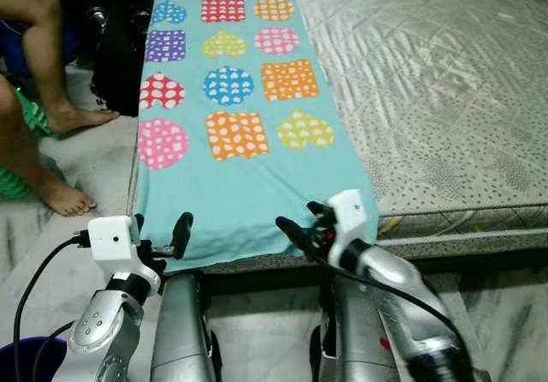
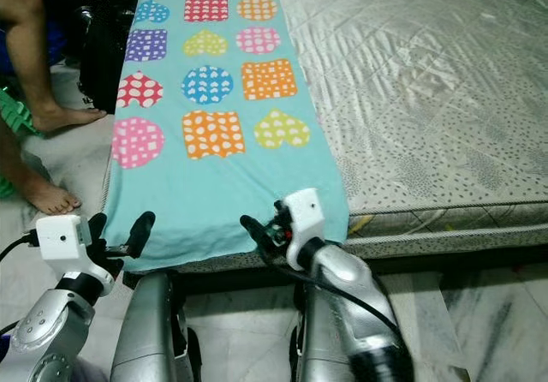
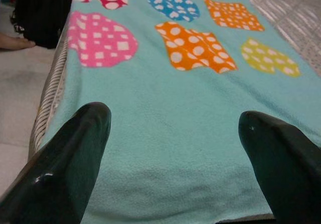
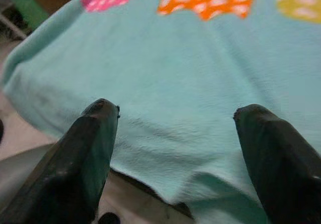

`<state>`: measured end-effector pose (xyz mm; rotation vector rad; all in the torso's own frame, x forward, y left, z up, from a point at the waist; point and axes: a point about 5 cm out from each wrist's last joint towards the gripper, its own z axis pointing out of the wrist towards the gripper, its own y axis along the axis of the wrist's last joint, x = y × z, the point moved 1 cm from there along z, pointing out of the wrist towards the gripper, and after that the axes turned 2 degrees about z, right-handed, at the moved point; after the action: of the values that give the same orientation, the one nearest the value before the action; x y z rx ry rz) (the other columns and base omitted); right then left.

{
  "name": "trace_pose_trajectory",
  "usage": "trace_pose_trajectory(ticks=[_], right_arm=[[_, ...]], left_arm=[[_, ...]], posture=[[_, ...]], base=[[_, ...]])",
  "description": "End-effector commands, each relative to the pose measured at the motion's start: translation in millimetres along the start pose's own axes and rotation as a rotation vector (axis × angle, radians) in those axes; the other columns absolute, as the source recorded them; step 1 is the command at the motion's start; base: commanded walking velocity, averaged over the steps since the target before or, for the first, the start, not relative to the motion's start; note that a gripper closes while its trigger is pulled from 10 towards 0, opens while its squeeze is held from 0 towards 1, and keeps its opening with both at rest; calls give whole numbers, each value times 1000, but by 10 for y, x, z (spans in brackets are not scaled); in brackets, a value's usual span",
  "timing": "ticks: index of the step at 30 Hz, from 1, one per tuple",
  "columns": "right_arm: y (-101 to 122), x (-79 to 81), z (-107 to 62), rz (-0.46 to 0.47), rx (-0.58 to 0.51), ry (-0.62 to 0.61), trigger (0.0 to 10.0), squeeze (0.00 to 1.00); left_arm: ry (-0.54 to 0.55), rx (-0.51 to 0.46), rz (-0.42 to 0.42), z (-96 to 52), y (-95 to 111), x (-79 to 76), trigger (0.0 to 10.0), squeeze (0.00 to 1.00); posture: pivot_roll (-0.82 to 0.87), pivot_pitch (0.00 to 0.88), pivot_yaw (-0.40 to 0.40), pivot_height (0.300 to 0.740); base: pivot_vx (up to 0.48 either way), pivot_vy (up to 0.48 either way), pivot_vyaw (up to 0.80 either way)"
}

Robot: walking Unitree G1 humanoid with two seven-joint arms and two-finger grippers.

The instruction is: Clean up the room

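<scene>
Left gripper [image 1: 160, 236] and right gripper [image 1: 306, 221], both spread apart, faced the blanket [image 1: 231, 172]. Soft, light fleece, likely best pinched along its near hem.

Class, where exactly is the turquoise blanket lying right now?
The turquoise blanket lies flat along the left side of the mattress, its near edge hanging over the bed end just ahead of the left gripper and right gripper.
</scene>
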<state>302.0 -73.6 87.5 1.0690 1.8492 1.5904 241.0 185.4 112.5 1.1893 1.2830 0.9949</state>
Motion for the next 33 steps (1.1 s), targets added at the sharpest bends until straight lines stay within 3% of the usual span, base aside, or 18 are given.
trace_pose_trajectory(ticks=[1, 4, 10, 14, 15, 17, 18, 19, 20, 21, 23, 32, 33], right_arm=[[-54, -4, 31, -8, 22, -18, 10000, 1000], [-113, 69, 232, -42, 64, -21, 10000, 1000], [-161, 84, 375, -122, 113, -44, 10000, 1000], [-212, -11, 397, -225, 157, -81, 10000, 1000], [-261, -115, 359, -261, 195, -118, 10000, 969], [-292, -248, 296, -280, 225, -165, 10000, 616], [-301, -298, 276, -284, 234, -182, 10000, 576], [-307, -420, 220, -305, 249, -217, 10000, 451], [-308, -459, 201, -314, 254, -227, 10000, 388], [-308, -459, 201, -314, 254, -227, 10000, 388], [-297, -654, 75, -343, 265, -268, 10000, 310], [-326, -931, -262, -397, 286, -293, 10000, 275], [-350, -983, -372, -406, 297, -294, 10000, 267]], left_arm=[[2, 14, 0, -20, -22, 6, 10000, 0], [1, 13, -3, -32, -17, -20, 10000, 0], [12, 12, 1, -62, -5, 3, 10000, 0], [16, 13, 4, -71, -4, 8, 10000, 0], [18, 13, 5, -72, -3, 11, 10000, 0], [21, 12, 4, -69, -2, 15, 10000, 0], [22, 12, 4, -69, -2, 16, 10000, 0], [22, 11, 4, -67, -2, 16, 10000, 0], [22, 11, 4, -66, -3, 16, 10000, 0], [22, 11, 4, -66, -3, 16, 10000, 0], [25, 10, 1, -62, -3, 17, 10000, 0], [37, 9, 4, -76, 1, 59, 10000, 0], [39, 10, 4, -75, -3, 64, 10000, 0]], posture=[[68, 193, 6, 545], [89, 202, -1, 545], [102, 207, -4, 545], [103, 208, -6, 545], [103, 208, -6, 545], [103, 208, -6, 545], [103, 208, -6, 545], [99, 208, -10, 545], [99, 208, -10, 545], [99, 208, -10, 545], [97, 206, -11, 545], [89, 201, -18, 545], [86, 201, -19, 545]], base=[[0, 0, 0], [0, 0, 0], [0, 0, 0], [0, 0, 0], [0, 0, 0], [0, 0, 0], [0, 0, 0], [0, 0, 0], [0, 0, 0], [0, 0, 0], [0, 0, 0], [0, 0, 0], [0, 0, 0]])
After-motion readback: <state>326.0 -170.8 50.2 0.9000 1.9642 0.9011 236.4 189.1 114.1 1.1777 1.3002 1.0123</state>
